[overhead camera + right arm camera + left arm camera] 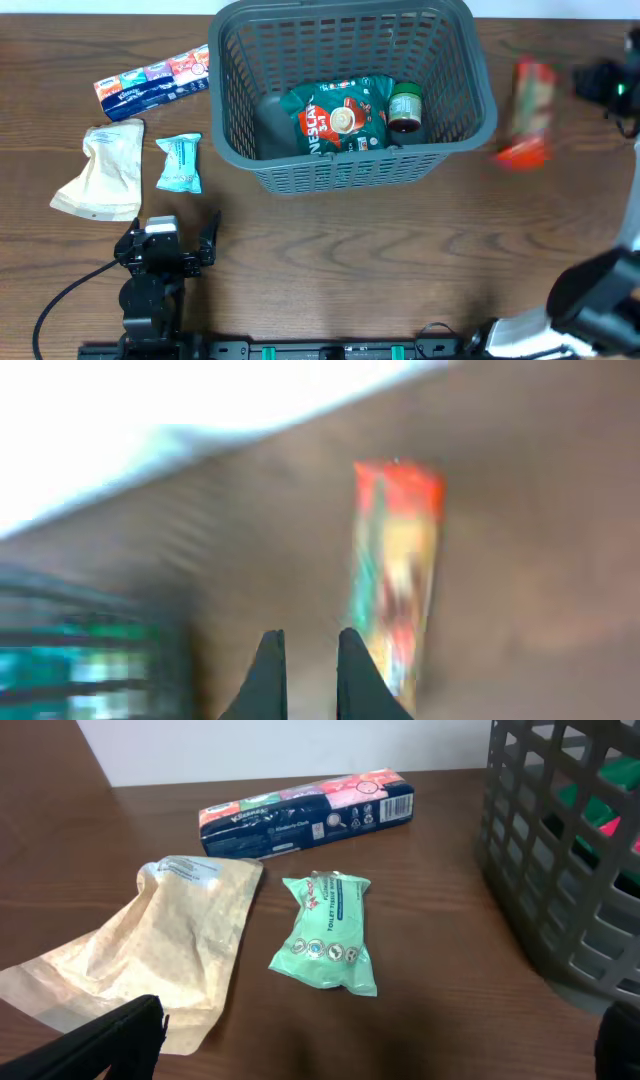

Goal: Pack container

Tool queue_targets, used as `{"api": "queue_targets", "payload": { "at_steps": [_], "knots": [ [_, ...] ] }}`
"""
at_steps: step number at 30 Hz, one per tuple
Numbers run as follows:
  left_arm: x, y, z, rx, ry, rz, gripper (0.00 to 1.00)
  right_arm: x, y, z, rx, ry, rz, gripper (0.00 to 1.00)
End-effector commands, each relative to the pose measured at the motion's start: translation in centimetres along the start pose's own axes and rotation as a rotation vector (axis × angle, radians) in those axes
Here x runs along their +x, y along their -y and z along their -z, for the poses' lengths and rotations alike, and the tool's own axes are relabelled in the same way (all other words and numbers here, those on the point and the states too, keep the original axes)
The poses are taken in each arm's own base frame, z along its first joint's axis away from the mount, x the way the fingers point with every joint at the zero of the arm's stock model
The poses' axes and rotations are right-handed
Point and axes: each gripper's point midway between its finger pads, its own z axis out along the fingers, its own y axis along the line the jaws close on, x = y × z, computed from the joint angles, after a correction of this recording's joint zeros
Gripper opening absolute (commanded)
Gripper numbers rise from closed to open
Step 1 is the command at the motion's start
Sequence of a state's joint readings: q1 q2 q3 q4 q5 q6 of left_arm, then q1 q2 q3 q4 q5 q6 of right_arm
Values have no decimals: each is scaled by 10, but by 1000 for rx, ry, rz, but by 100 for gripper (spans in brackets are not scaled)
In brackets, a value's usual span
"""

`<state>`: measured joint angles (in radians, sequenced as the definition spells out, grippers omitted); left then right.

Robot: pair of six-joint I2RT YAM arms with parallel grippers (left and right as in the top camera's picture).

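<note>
The dark grey lattice basket point(455, 120) stands at the back middle; its wall also shows in the left wrist view point(560, 870). Inside lie a green Nescafe bag point(340, 118) and a green-lidded jar point(405, 105). A blurred red and yellow packet point(528, 112) is just right of the basket; in the right wrist view point(398, 570) it lies beyond and right of the fingers. My right gripper point(600, 85) point(311, 660) is blurred, nearly shut and holds nothing. My left gripper point(168, 240) point(365, 1050) is wide open and empty, near the front left.
Left of the basket lie a long blue tissue pack point(152, 82) point(305, 812), a beige pouch point(102, 170) point(150, 950) and a small teal wipes packet point(180, 162) point(328, 930). The table's far edge runs behind the basket.
</note>
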<state>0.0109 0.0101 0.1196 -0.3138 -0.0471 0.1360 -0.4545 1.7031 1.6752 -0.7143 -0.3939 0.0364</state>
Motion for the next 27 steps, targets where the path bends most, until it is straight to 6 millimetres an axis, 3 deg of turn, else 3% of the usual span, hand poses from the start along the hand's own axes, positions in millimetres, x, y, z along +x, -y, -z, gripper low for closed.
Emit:
{"api": "queue_targets", "payload": {
  "at_steps": [1,7,12,13,14,15,16,17,27],
  "knots": [
    [10,4,-3,15,-20,-17,98,-31,-41,35,-19,102,105,1],
    [10,4,-3,15,-20,-17,99,-40,-58,51,-17,130,134,1],
    [10,4,-3,15,-20,-17,99,-30,-34,44,99,90,55,1],
    [10,4,-3,16,-20,-17,99,-29,-28,39,126,82,29,10],
    [10,4,-3,15,-20,-17,99,-26,-22,33,140,71,5,38],
    [10,4,-3,15,-20,-17,99,-23,-19,26,143,55,-16,76],
    [10,4,-3,15,-20,-17,99,-18,-15,17,145,33,-40,91],
    [10,4,-3,15,-20,-17,98,-13,-11,7,149,10,-62,99],
    [10,4,-3,16,-20,-17,98,59,34,-101,194,-228,-235,99]
  ]
}}
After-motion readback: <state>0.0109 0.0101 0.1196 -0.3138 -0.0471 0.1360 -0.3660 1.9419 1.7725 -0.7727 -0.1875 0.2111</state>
